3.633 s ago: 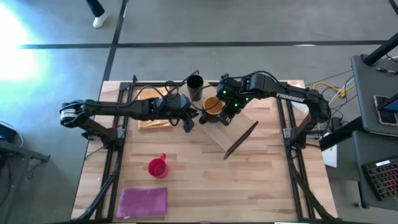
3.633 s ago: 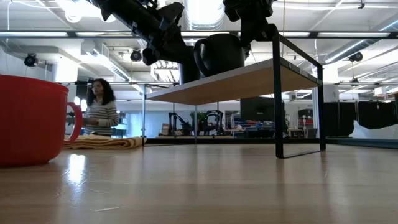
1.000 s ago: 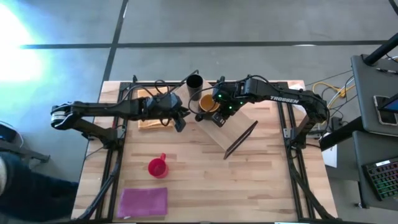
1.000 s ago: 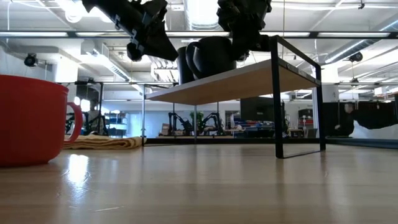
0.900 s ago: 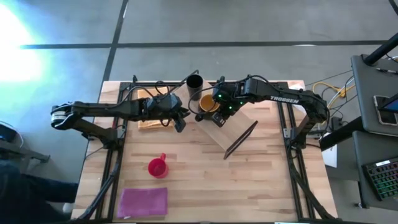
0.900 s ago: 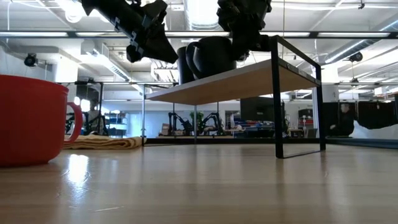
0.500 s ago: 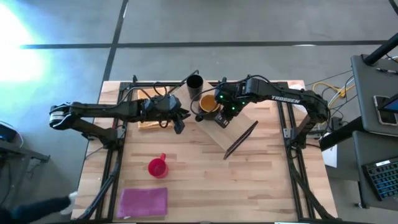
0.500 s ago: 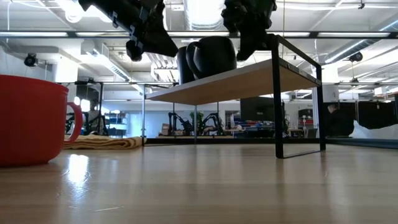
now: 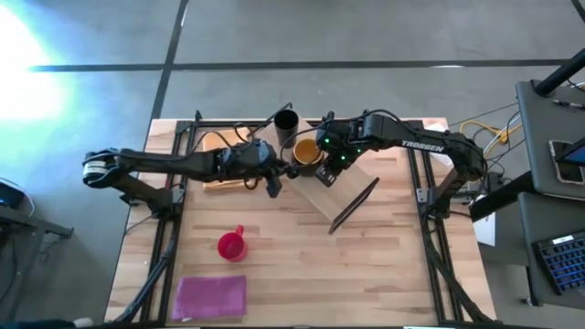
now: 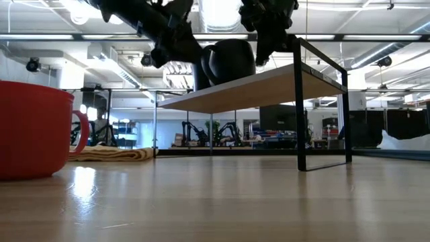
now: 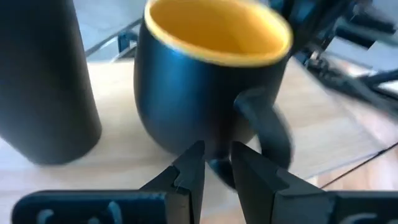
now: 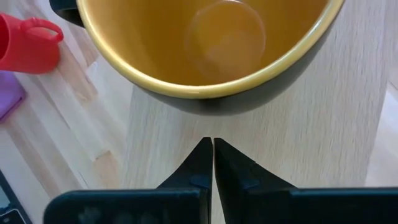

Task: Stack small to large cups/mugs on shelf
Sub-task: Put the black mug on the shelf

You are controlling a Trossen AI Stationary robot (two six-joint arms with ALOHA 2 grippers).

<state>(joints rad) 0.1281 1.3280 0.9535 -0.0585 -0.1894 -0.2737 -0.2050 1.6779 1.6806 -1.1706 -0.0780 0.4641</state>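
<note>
Floor is grey concrete, crossed by dark seam lines; strong glare at the top-left of the high view; table is light wood planks on a black frame; desk to the right carries a keyboard, with cables beside it; low view looks into a big open hall; ceiling has beams and bright lamps; glass partitions at left; dark equipment far back; white draped shape at far right.
</note>
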